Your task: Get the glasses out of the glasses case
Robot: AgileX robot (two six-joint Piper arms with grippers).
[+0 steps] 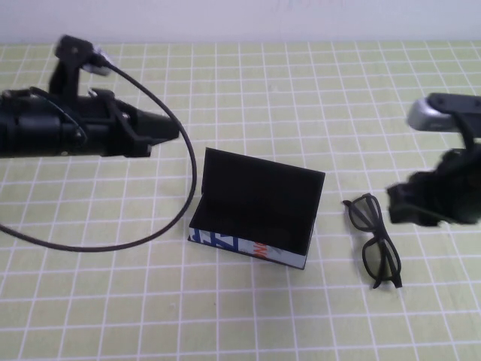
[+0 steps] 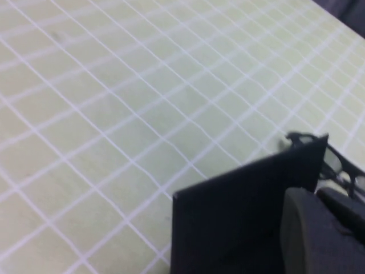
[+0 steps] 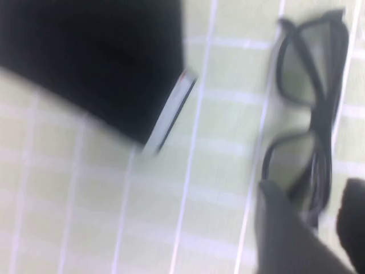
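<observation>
The glasses case stands open at the table's middle, lid upright, black lining bare, white printed side facing me. The glasses lie folded on the mat just right of it. My right gripper hovers beside the glasses' right side, open and empty; in the right wrist view its fingers straddle one end of the glasses, with the case beyond. My left gripper is shut and empty, above and left of the case's lid; the left wrist view looks over the lid at the glasses.
A black cable loops from the left arm down onto the green gridded mat, passing close to the case's left side. A pale wall runs along the far edge.
</observation>
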